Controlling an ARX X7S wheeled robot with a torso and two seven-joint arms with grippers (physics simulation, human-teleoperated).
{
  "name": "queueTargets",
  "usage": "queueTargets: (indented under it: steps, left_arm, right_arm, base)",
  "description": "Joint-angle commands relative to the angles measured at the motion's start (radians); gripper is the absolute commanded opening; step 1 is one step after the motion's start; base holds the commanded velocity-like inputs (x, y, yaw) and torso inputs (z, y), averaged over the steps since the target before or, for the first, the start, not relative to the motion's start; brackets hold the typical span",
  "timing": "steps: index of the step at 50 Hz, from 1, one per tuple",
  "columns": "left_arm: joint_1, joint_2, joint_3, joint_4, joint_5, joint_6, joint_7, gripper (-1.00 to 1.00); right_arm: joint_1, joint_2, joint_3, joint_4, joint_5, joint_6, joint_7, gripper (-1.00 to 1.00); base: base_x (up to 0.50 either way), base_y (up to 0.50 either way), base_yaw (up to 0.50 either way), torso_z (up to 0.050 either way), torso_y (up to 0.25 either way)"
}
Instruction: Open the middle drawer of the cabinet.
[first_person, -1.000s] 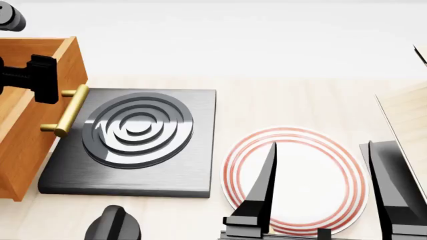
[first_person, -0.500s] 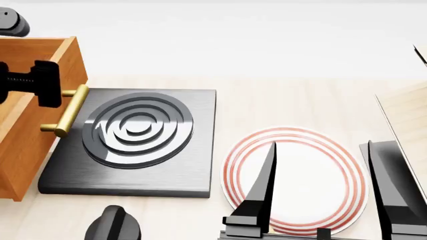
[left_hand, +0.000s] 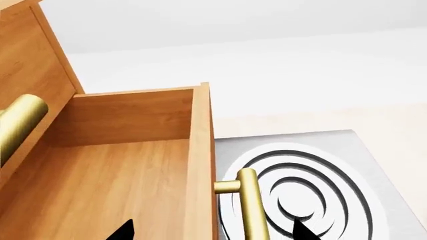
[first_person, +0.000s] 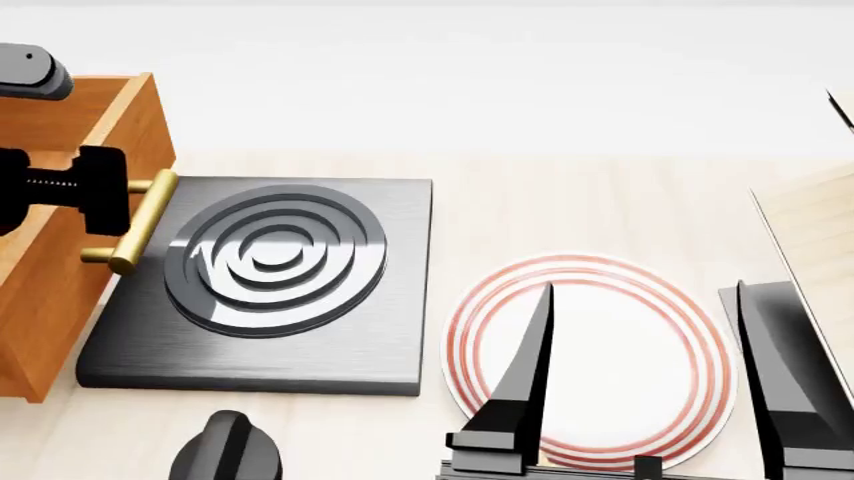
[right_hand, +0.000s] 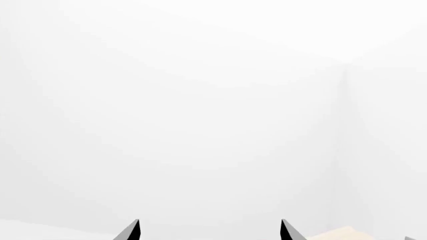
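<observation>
The middle drawer (first_person: 60, 285) stands pulled out at the left of the head view, its brass bar handle (first_person: 140, 222) facing the stove plate. In the left wrist view the drawer's bare wooden inside (left_hand: 113, 175) shows, with the handle (left_hand: 251, 207) on its front. Beyond it rises the cabinet (left_hand: 30, 65), with the upper drawer's brass handle (left_hand: 19, 126). My left gripper (left_hand: 212, 231) (first_person: 83, 190) is open above the drawer's front panel, one fingertip over the inside and one outside past the handle. My right gripper (first_person: 654, 390) (right_hand: 210, 230) hangs open over the plate, holding nothing.
A black stove plate with a spiral burner (first_person: 274, 255) lies right beside the drawer front. A white plate with red rings (first_person: 587, 300) sits at centre right. A pale wood rack (first_person: 817, 240) is at the right edge, and a black knob (first_person: 227, 450) at the bottom left.
My left gripper has shifted a little toward the near side along the drawer front. The drawer, the plate and the right arm have stayed where they were.
</observation>
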Motion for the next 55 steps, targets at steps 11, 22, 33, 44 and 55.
queueTargets:
  steps: [11,22,33,44,55]
  left_arm:
    - [0.033,0.013,0.004,-0.041,0.008,0.032,0.009,1.0]
    - [0.048,0.019,0.007,-0.059,0.013,0.048,0.015,1.0]
    - [0.063,0.017,0.002,-0.034,-0.004,0.035,0.008,1.0]
    - [0.09,0.01,-0.008,0.047,-0.039,0.0,-0.013,1.0]
    - [0.103,0.013,-0.013,0.089,-0.064,-0.019,-0.022,1.0]
  right_arm:
    - [-0.037,0.011,-0.01,0.089,0.104,0.003,-0.001,1.0]
    - [-0.037,0.012,-0.015,0.097,0.102,-0.002,0.001,1.0]
    - [-0.038,0.014,-0.018,0.099,0.102,-0.006,0.004,1.0]
    - [-0.043,0.018,-0.016,0.097,0.104,-0.009,0.007,1.0]
    - [-0.038,0.018,-0.015,0.104,0.109,-0.011,0.007,1.0]
  base:
    - [0.0,0.0,0.0,-0.002,0.0]
    - [0.0,0.0,0.0,-0.002,0.0]
    - [0.0,0.0,0.0,-0.002,0.0]
    - [0.0,0.0,0.0,-0.002,0.0]
    - [0.0,0.0,0.0,-0.001,0.0]
